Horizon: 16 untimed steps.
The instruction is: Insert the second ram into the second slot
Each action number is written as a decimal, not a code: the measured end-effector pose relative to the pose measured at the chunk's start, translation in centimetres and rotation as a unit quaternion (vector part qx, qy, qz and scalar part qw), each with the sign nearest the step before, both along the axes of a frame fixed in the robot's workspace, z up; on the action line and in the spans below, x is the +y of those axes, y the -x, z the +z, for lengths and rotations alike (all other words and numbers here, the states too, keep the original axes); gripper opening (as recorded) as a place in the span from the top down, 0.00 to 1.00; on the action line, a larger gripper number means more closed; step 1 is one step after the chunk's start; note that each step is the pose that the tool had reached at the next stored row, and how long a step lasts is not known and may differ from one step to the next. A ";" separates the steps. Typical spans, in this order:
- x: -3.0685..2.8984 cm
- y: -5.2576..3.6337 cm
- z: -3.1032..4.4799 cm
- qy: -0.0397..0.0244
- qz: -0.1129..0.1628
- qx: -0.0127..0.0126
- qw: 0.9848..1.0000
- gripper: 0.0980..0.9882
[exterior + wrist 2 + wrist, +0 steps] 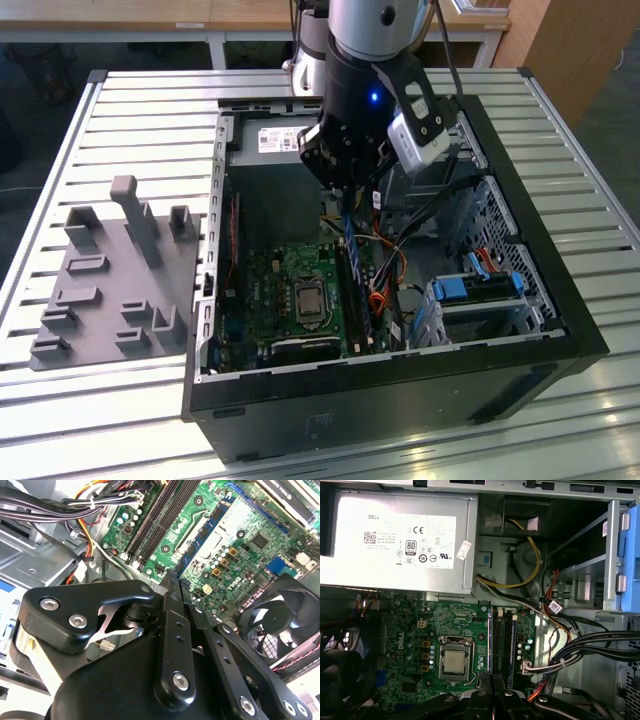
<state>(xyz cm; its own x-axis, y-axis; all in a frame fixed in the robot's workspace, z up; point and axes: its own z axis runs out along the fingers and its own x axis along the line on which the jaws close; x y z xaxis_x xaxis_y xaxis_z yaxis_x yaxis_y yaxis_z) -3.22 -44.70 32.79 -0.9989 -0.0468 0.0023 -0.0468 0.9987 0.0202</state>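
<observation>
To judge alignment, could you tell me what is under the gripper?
The second ram, held by the gripper, hangs over the memory slots; its clamped top edge is hidden inside the gripper.

Exterior view: the memory stick's (348, 235) top is hidden by the tool (345, 195). Second wrist view: the fan (280, 622) is cropped.

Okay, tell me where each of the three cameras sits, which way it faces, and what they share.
Exterior view: off the arm, above the table, looking down into the open computer case; shows the arm and gripper, shut on the second ram.
First wrist view: on the wrist, facing the motherboard and power supply; gripper fingers show.
Second wrist view: on the wrist, looking along the gripper's linkage at motherboard and fan.
Shared: all three show the motherboard and gripper.
</observation>
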 end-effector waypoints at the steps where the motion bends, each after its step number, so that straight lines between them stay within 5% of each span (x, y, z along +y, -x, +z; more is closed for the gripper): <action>1: 0.00 0.00 -0.02 0.000 0.000 0.000 1.000 0.96; 16: -0.01 0.00 -0.57 0.000 0.000 0.003 1.000 0.96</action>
